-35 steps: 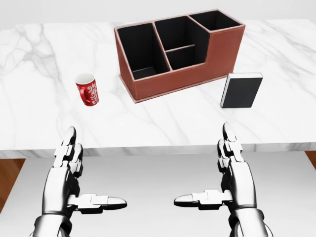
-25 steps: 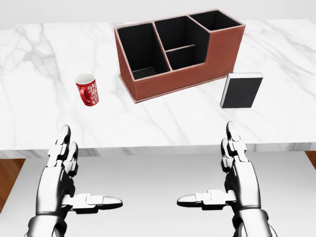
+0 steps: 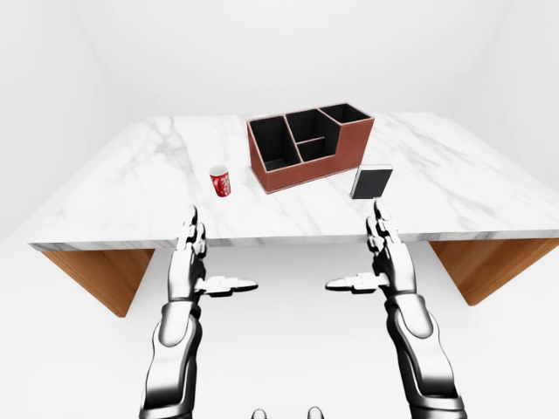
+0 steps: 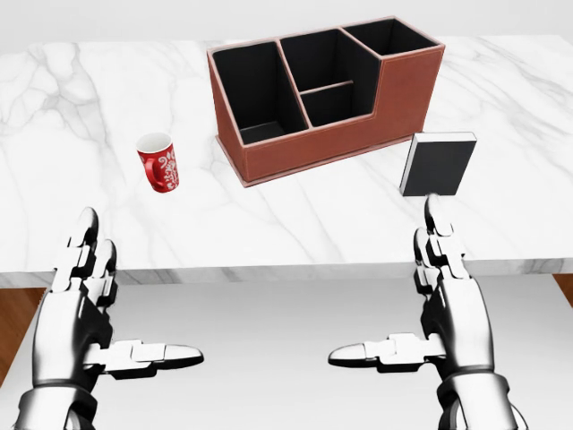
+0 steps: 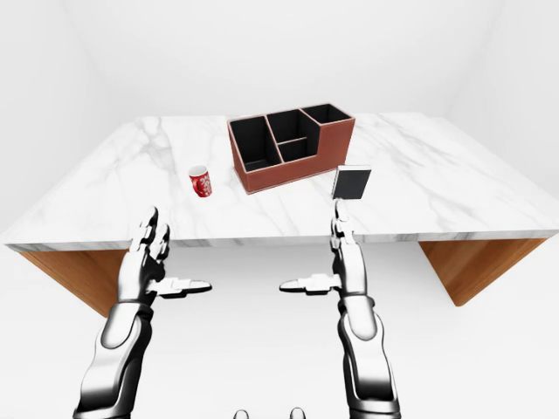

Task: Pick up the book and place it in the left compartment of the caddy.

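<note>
Left hand [image 4: 76, 309]: has drifted outward to the left since the earlier head views; fingers spread, thumb out sideways, empty, touching nothing, short of the table's near edge.

Mug [image 4: 158, 162]: red, upright on the marble table [image 4: 295, 219], left of the caddy; unmoved.

Caddy [image 4: 327, 94]: brown, four black compartments; the left one is empty.

Book [image 4: 438, 164]: black, standing upright just right of the caddy's near corner; unmoved.

Right hand [image 4: 448, 300]: has advanced slightly toward the book; its fingertips now show just below it, apparently not touching. Fingers apart, thumb out, holding nothing.

Judgement: the reach has begun; the grasp is not yet made, and the right hand looks the likelier one.
</note>
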Controlling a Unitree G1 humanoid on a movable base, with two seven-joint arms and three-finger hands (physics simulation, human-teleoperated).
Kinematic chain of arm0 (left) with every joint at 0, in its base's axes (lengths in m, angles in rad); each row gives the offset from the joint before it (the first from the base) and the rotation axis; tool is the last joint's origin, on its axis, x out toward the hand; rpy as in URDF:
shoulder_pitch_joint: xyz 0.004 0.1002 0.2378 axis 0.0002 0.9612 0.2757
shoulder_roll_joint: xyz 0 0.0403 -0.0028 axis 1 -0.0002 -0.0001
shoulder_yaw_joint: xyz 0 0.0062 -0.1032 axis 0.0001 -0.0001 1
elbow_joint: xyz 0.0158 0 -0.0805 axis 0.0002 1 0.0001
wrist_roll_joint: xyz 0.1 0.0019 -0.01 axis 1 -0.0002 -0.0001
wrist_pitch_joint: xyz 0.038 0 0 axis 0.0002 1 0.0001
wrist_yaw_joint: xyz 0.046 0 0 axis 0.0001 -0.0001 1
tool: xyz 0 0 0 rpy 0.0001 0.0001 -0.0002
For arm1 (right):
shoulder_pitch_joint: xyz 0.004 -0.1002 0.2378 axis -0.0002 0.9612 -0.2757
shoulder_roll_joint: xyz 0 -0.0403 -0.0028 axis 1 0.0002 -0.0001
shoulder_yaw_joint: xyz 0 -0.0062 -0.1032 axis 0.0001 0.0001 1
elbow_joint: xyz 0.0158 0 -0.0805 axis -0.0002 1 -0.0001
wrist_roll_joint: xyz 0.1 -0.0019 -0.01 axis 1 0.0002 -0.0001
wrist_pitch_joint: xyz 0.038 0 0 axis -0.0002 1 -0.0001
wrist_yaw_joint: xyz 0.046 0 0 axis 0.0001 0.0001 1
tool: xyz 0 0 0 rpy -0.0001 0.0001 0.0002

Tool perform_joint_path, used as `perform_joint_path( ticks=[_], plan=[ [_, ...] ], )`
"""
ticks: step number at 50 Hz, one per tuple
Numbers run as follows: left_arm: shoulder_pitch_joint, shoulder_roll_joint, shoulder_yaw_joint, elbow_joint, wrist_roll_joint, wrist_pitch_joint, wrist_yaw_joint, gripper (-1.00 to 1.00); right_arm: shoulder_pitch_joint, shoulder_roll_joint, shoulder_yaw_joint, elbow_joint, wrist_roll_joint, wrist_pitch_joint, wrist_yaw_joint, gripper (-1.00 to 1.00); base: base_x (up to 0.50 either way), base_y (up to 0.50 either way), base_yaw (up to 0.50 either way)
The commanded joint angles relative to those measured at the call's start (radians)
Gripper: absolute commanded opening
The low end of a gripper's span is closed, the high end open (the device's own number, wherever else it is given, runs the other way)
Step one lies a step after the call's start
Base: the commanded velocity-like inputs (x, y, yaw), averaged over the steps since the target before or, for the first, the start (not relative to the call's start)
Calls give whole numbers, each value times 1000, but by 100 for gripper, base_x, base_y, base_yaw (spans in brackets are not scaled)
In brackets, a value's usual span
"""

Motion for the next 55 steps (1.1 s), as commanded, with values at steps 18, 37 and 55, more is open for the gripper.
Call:
perform_joint_path(
  ticks=[18, 37, 55],
  plan=[
    [-48, 15, 34, -215, -12, 0, 1, 100, -77, -28, -33, -168, -34, 0, 48, 100, 0, 0, 0],
    [-68, 19, 41, -269, -22, 0, 9, 100, -90, -32, -39, -217, -36, 0, 83, 100, 30, 0, 0],
    [-63, 19, 49, -279, -29, 0, 12, 100, -81, -29, -30, -217, -53, 0, 85, 100, 50, 0, 0]
  ],
)
